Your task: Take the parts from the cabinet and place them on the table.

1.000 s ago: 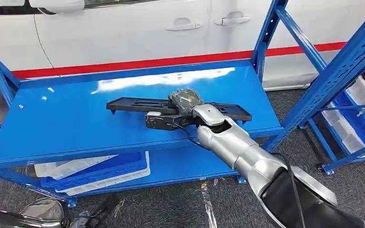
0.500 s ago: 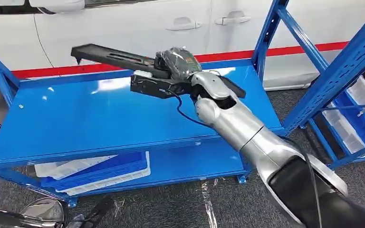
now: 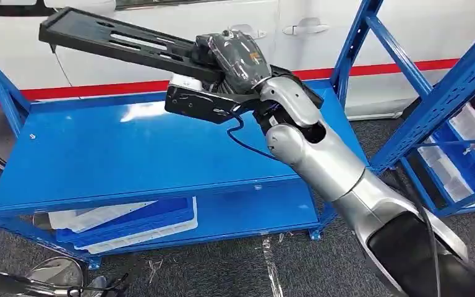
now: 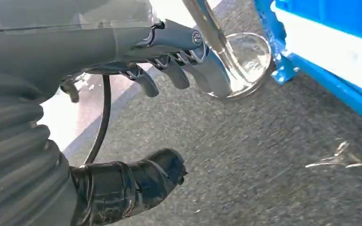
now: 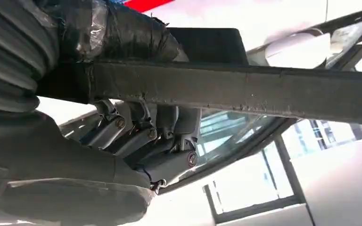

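The right hand [image 3: 232, 55] has its fingers wrapped tight around a long black slotted part [image 3: 124, 43], held tilted in the air well above the blue shelf [image 3: 99, 154] of the cabinet. To carry it well, I judge the long end should be kept level and swung clear of the shelf's blue uprights [image 3: 349, 43]. The left hand [image 4: 179, 70] hangs with fingers loosely apart, holding nothing; no writing can be read.

The right hand [image 3: 238, 59] covers the black part's [image 3: 124, 43] middle.
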Motion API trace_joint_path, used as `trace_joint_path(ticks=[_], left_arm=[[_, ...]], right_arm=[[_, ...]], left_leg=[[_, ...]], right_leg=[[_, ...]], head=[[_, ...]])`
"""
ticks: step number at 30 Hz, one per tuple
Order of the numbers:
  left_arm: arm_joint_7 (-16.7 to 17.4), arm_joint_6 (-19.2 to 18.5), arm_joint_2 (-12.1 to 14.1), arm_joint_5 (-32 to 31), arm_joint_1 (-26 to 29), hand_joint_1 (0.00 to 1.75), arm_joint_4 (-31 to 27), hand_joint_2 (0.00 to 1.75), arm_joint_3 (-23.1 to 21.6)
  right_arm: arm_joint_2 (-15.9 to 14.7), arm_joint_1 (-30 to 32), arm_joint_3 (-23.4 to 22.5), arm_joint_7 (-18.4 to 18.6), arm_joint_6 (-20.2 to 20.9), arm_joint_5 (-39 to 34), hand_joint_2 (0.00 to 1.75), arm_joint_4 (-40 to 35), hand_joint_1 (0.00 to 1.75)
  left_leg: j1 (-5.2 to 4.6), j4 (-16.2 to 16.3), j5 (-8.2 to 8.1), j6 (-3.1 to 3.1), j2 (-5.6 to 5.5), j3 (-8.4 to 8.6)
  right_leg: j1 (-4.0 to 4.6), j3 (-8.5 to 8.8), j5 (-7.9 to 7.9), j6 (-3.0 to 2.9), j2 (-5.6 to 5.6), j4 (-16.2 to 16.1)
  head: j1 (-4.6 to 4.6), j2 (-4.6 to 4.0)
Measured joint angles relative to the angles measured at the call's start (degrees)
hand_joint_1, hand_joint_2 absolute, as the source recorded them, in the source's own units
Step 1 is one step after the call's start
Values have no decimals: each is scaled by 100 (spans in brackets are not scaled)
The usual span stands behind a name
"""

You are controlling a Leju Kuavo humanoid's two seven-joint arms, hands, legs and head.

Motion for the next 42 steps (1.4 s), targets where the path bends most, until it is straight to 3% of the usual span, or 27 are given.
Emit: trace_joint_path(ticks=[1, 3, 4, 5, 8, 9, 11, 13, 14, 16, 18, 19, 20, 24, 25, 26, 28, 29, 30, 31, 33, 34, 35, 36, 39, 41, 42], left_arm=[[-60, 64, 0, 64, 0, 0, 0, 175, -31], [-173, 180, 2, 156, -10, 0, 0, 175, -134], [-239, 247, 4, 226, -16, 0, 0, 175, -179], [-339, 320, 11, 331, -43, 0, 2, 175, -210], [-562, 420, 30, 566, -110, 0, 9, 175, -374], [-573, 424, 61, 601, -110, 0, 9, 175, -411], [-586, 429, 105, 702, -130, 0, 11, 175, -483], [-599, 453, 166, 818, -168, 0, 17, 175, -558], [-632, 466, 201, 881, -175, 0, 17, 175, -595], [-702, 494, 247, 1008, -190, 0, 24, 175, -693], [-759, 518, 300, 1104, -241, 0, 28, 175, -774], [-789, 529, 325, 1150, -286, 0, 33, 175, -820], [-835, 544, 343, 1222, -327, 0, 44, 175, -868], [-1006, 627, 389, 1471, -359, 0, 87, 175, -1043], [-1021, 627, 389, 1506, -378, 0, 94, 175, -1082], [-1030, 627, 391, 1539, -396, 0, 105, 175, -1108], [-1088, 627, 400, 1672, -409, 0, 122, 175, -1154], [-1117, 627, 407, 1736, -403, 0, 127, 175, -1181], [-1143, 627, 422, 1814, -397, 0, 142, 175, -1207], [-1174, 627, 430, 1880, -397, 0, 153, 175, -1229], [-1191, 629, 448, 1985, -398, 0, 179, 175, -1301], [-1194, 630, 455, 2018, -400, 0, 186, 175, -1333], [-1194, 632, 459, 2031, -400, 0, 186, 175, -1383], [-1187, 627, 479, 2103, -405, 0, 188, 175, -1416], [-1181, 625, 496, 2252, -443, 0, 219, 175, -1495], [-1209, 610, 514, 2324, -458, 0, 219, 175, -1517], [-1211, 603, 529, 2346, -471, 0, 221, 175, -1526]], right_arm=[[-26, 14, -2, 0, 29, 7, 175, -73, 175], [-68, 14, -2, 2, 53, 22, 175, -265, 175], [-77, 16, -2, 0, 66, 33, 175, -381, 175], [-83, -3, -2, 0, 110, 33, 175, -455, 175], [-135, 20, -2, 4, 201, -11, 175, -740, 175], [-147, 24, -2, 7, 214, -22, 175, -809, 175], [-149, 12, -2, 11, 254, -48, 175, -957, 175], [-160, 25, 0, 11, 291, -57, 175, -1045, 175], [-171, 52, 0, 11, 306, -70, 175, -1091, 175], [-184, 81, 2, 26, 350, -81, 175, -1205, 175], [-186, 76, 5, 33, 374, -100, 175, -1316, 175], [-186, 71, 5, 55, 396, -127, 175, -1401, 175], [-188, 60, 5, 61, 415, -151, 175, -1469, 175], [-203, 77, 26, 70, 535, -192, 175, -1681, 175], [-217, 75, 31, 72, 549, -197, 175, -1703, 175], [-219, 69, 37, 72, 560, -203, 175, -1727, 175], [-230, 73, 59, 72, 562, -205, 175, -1753, 175], [-243, 82, 70, 72, 562, -205, 175, -1760, 175], [-278, 94, 85, 72, 562, -205, 175, -1777, 175], [-286, 104, 90, 72, 566, -218, 175, -1795, 175], [-323, 95, 90, 76, 566, -247, 175, -1804, 175], [-336, 88, 92, 74, 566, -253, 175, -1830, 175], [-350, 75, 92, 74, 566, -262, 175, -1869, 175], [-360, 59, 94, 74, 577, -286, 175, -1917, 175], [-367, 27, 112, 79, 632, -313, 175, -1919, 175], [-367, 9, 120, 79, 673, -354, 175, -1926, 175], [-367, -18, 123, 79, 689, -374, 175, -1926, 175]], left_leg=[[9, 24, -13, -10, -3, -10], [37, 98, -61, -68, -8, -24], [40, 119, -93, -116, -4, -33], [20, 146, -99, -154, -4, -79], [32, 141, -47, -248, -15, -90], [37, 144, -74, -280, -17, -94], [41, 512, -449, -320, -19, -246], [41, 1372, -921, -351, -23, -570], [41, 1698, -1029, -360, -23, -689], [42, 1611, -837, -355, -22, -590], [41, 763, -389, -326, -22, -95], [39, 314, -299, -299, -29, 153], [-3, 157, -349, -295, -55, 266], [-9, 125, -243, -187, -69, 154], [22, 114, -189, -143, -40, 125], [18, 114, -150, -102, -46, 74], [5, 128, -74, -29, -38, -37], [-5, 140, -39, -20, -36, -99], [-12, 162, -4, -19, -36, -167], [-17, 184, 20, -20, -37, -231], [-30, 233, 59, -32, -48, -351], [-33, 255, 79, -46, -50, -381], [-49, 262, 89, -64, -45, -430], [-53, 269, 126, -104, -37, -451], [-25, 198, 289, -242, -49, -509], [-15, 354, -14, -300, -56, -604], [-8, 699, -321, -317, -55, -709]], right_leg=[[-19, 106, 182, 9, -3, -210], [-51, 548, 640, 18, -20, -1084], [-50, 730, 614, 23, -35, -1464], [20, 830, 603, 1, -14, -1492], [32, 774, 598, -107, -6, -1524], [1, 780, 643, -177, -8, -1608], [-18, 762, 702, -269, -7, -1641], [-1, 714, 731, -310, -9, -1639], [7, 686, 744, -319, -12, -1625], [14, 619, 763, -315, -10, -1580], [14, 585, 785, -296, -4, -1555], [14, 576, 797, -276, -4, -1541], [45, 544, 825, -238, -2, -1536], [49, 501, 946, -103, 3, -1567], [15, 467, 804, -72, -5, -1496], [16, 378, 531, -46, -23, -1281], [17, 100, -71, -23, -24, -439], [17, -1, -236, -16, -24, -59], [17, -21, -240, -15, -24, 157], [20, 70, -106, -23, -24, 128], [35, 575, 311, -85, -24, -555], [52, 875, 397, -137, -21, -995], [93, 1106, 302, -186, -21, -1350], [106, 1182, 280, -188, -29, -1579], [120, 1093, 412, -245, -34, -1632], [59, 1083, 506, -294, -78, -1749], [55, 1036, 528, -326, -93, -1729]], head=[[-2, 0], [-2, 0], [-2, 0], [20, 0], [0, 0], [4, 0], [-26, 0], [-28, 0], [-31, 0], [-28, 0], [-28, 0], [-31, 0], [-24, 0], [-20, 0], [-17, 0], [-4, 0], [0, 0], [-2, 0], [-4, 0], [-2, 0], [-2, 0], [-2, 0], [-4, 0], [-20, 0], [-7, 0], [-11, 0], [-30, 0]])
